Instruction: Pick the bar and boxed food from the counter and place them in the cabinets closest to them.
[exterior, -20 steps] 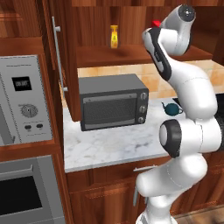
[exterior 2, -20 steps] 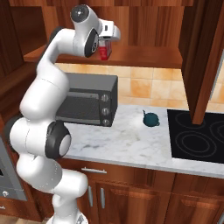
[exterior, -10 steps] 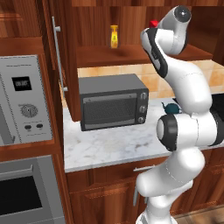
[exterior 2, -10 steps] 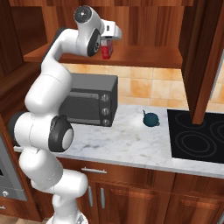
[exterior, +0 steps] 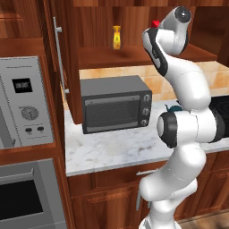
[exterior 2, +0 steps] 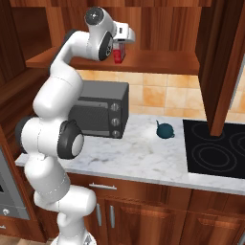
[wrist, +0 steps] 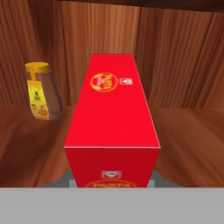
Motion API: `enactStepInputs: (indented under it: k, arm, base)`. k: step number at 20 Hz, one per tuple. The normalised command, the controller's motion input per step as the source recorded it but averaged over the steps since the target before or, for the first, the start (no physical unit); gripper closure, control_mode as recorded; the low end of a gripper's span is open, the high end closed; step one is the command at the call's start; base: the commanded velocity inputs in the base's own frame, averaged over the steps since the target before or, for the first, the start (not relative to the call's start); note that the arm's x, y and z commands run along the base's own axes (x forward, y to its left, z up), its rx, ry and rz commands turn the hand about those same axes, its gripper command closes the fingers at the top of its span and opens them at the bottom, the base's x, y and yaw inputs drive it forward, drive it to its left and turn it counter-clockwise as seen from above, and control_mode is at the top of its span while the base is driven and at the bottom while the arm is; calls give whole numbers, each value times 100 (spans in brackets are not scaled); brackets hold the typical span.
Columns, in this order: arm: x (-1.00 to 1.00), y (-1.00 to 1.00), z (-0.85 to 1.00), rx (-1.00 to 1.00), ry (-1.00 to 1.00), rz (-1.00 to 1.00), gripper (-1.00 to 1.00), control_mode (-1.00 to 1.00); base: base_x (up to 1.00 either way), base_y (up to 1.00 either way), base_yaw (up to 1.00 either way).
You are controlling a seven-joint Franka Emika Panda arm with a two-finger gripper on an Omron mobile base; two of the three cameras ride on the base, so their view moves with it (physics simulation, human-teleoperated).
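The boxed food (wrist: 111,118) is a bright-red carton, and my gripper (exterior 2: 119,47) is shut on it. I hold it inside the open wall cabinet, just over the plank shelf (exterior 2: 158,61). In the left base view its red end (exterior: 155,23) peeks out beside the wrist. Seen from the hand, the carton stretches away toward the cabinet's wooden back wall and covers my fingertips. I cannot tell whether its base touches the shelf. The bar is out of view.
A yellow bottle (wrist: 41,92) stands on the same shelf (exterior: 98,56), left of the carton. The cabinet door (exterior: 58,67) hangs open at left. Below on the counter are a toaster oven (exterior 2: 100,112), a teal kettle (exterior 2: 165,130) and a black cooktop (exterior 2: 215,148).
The carton has edged slightly forward, deeper into the cabinet. The arm's elbow has shifted a little. The grip is unchanged.
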Motion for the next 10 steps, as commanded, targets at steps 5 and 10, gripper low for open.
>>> enactStepInputs:
  k: [5,10]
  arm:
    - [24,-2,0,0,0,0,100,-100]
    - [16,-1,0,0,0,0,100,-100]
  base:
    - [0,0,0]
    - [0,0,0]
